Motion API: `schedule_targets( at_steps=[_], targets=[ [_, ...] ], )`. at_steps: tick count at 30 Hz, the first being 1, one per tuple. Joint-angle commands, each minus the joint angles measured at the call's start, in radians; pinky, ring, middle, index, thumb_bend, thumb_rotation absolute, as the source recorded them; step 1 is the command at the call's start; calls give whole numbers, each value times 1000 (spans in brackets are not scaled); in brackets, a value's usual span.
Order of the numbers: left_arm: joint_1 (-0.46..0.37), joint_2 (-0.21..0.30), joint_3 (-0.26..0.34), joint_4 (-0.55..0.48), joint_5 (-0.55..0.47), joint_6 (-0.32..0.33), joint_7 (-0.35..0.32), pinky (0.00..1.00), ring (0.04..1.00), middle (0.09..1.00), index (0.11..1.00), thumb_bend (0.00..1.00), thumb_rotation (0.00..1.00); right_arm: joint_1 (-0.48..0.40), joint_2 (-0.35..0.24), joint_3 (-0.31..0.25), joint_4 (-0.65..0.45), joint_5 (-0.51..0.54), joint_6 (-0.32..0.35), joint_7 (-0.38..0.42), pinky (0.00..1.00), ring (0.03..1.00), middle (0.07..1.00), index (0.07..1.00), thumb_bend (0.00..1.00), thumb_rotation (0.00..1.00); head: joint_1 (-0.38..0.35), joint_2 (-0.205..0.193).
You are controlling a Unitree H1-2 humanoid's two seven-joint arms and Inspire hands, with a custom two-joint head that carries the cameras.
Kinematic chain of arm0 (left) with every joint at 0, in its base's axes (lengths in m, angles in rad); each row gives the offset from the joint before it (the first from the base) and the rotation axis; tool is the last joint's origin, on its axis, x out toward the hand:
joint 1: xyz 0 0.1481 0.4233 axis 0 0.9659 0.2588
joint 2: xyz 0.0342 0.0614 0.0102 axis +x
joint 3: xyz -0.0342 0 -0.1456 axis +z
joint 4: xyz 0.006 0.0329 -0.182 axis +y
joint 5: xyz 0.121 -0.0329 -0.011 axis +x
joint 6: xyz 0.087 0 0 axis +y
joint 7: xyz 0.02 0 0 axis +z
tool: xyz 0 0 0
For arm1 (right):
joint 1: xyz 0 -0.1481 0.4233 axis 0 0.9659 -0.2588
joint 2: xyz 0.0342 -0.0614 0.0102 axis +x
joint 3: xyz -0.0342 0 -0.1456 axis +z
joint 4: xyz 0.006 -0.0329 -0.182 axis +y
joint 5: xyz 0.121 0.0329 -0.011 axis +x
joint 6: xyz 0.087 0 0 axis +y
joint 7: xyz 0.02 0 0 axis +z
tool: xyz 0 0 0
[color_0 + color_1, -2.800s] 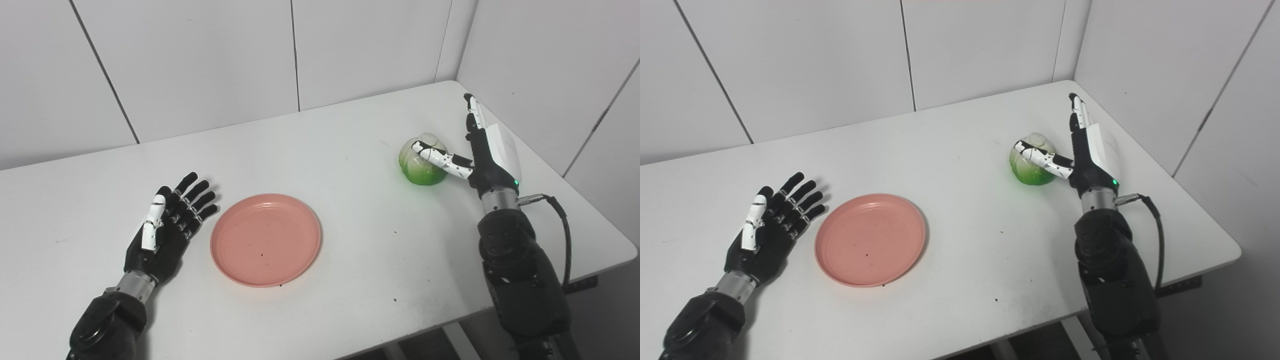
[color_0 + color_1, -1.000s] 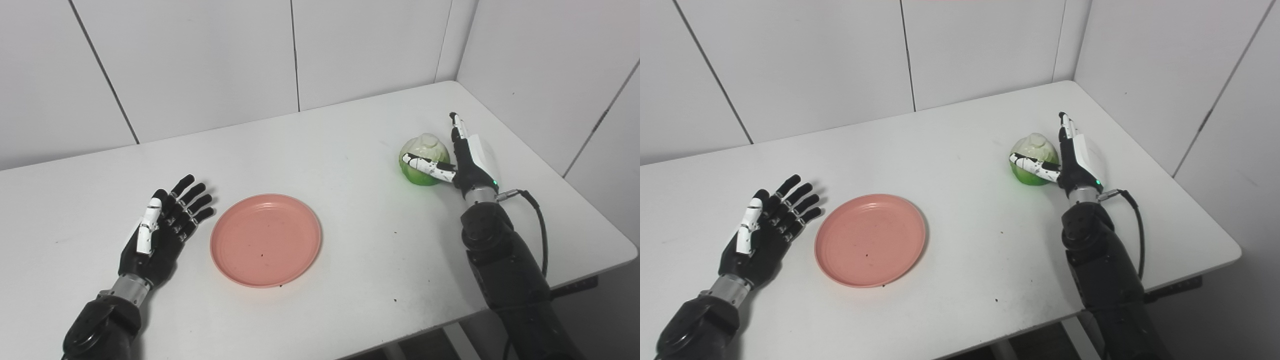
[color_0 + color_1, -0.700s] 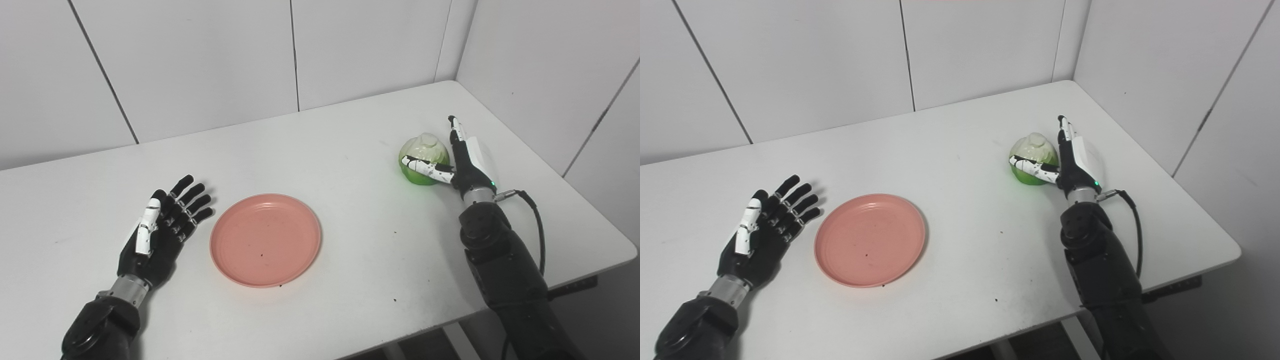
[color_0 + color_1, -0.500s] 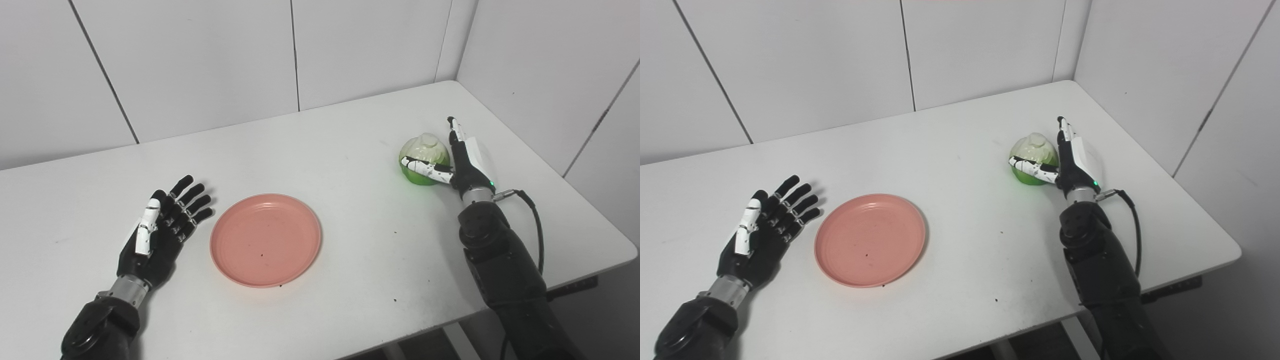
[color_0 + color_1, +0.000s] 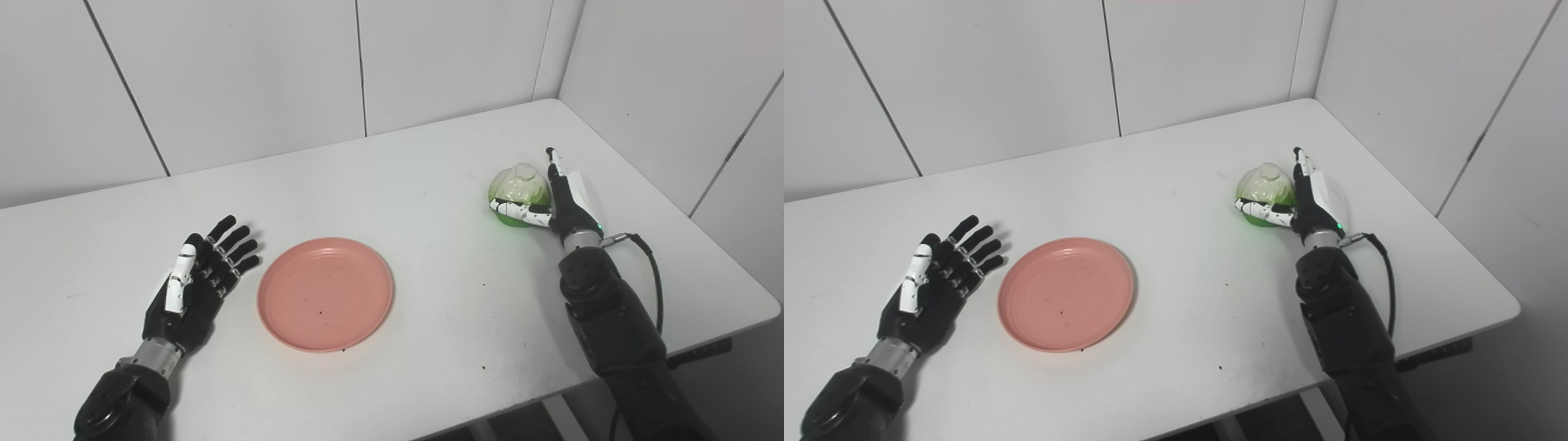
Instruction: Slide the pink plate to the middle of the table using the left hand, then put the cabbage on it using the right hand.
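The pink plate [image 5: 325, 294] lies flat on the white table [image 5: 422, 177], a little left of the middle. My left hand [image 5: 196, 285] rests palm up just left of the plate, open and empty, not touching it. The green and white cabbage [image 5: 518, 186] stands at the right of the table. My right hand [image 5: 568, 202] is against its right side, fingers straight and upright beside it, thumb across its lower front. The hand is open, cupping the cabbage without closing on it. Both also show in the right eye view: cabbage [image 5: 1265, 182], right hand [image 5: 1315, 205].
White wall panels close off the back and the right side. The table's right edge [image 5: 723, 257] runs close behind my right arm, whose black cable [image 5: 649, 263] hangs beside it. The front edge is near my forearms.
My right hand has come down and drawn in against the cabbage, its thumb sinking from the cabbage's middle to its lower front. The left hand pulled back slightly. The plate has not moved.
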Motion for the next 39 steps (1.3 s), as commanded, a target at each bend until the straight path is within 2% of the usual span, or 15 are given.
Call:
schedule_targets(
  at_steps=[1,12,14,16,17,20,22,25,26,27,28,29,30,32,39],
  targets=[
    [59,17,-10,42,32,83,28,857,879,897,889,494,960,-43,-25,7,-8,2,-9,-5,839,979,1000,1000,1000,424,1,1],
    [60,17,-12,39,32,85,32,852,875,891,882,492,956,-43,-21,1,1,25,-41,-33,784,908,948,976,1000,386,2,4],
    [61,18,-14,37,32,84,31,853,876,894,885,493,959,-45,-14,-6,-1,43,-35,-37,777,897,932,961,1000,355,5,5],
    [62,18,-15,32,32,85,32,853,878,895,886,490,969,-46,-5,-17,1,72,-38,-39,714,836,881,926,1000,305,4,6],
    [62,19,-15,31,32,86,32,854,878,895,888,488,971,-47,-1,-22,3,85,-41,-40,680,790,845,882,1000,244,3,6],
    [62,19,-14,32,29,87,30,855,878,895,889,488,973,-47,3,-24,12,103,-54,-50,660,749,799,821,1000,172,3,6],
    [61,19,-14,34,27,86,28,858,879,896,890,487,971,-49,-1,-17,23,102,-54,-54,659,733,762,764,964,122,3,6],
    [61,19,-13,36,26,87,29,859,882,898,890,491,961,-56,-8,-3,37,96,-27,-52,560,615,639,630,883,68,1,6],
    [61,19,-12,36,26,88,30,858,881,897,888,492,953,-57,-10,1,41,95,-23,-51,531,573,598,535,641,113,1,6],
    [60,20,-12,38,27,86,29,858,881,897,887,492,952,-59,-15,8,44,93,-12,-44,528,569,594,526,617,118,1,6],
    [60,20,-13,39,27,85,28,858,879,895,887,490,956,-61,-18,14,46,92,-4,-39,479,518,553,503,561,127,1,6],
    [59,21,-15,40,30,82,27,858,878,895,886,489,958,-60,-22,21,46,89,-3,-37,455,493,534,495,542,131,1,6],
    [59,21,-16,40,32,80,27,857,879,896,887,493,959,-59,-25,26,46,88,-4,-36,407,451,482,505,534,53,1,6],
    [58,21,-16,42,32,79,27,858,881,897,887,494,961,-57,-28,32,44,91,-11,-38,374,423,449,516,528,8,1,6],
    [59,18,-13,39,28,86,31,860,879,895,885,490,961,-55,-31,38,40,90,-2,-42,362,414,439,523,526,0,1,6]
  ],
)
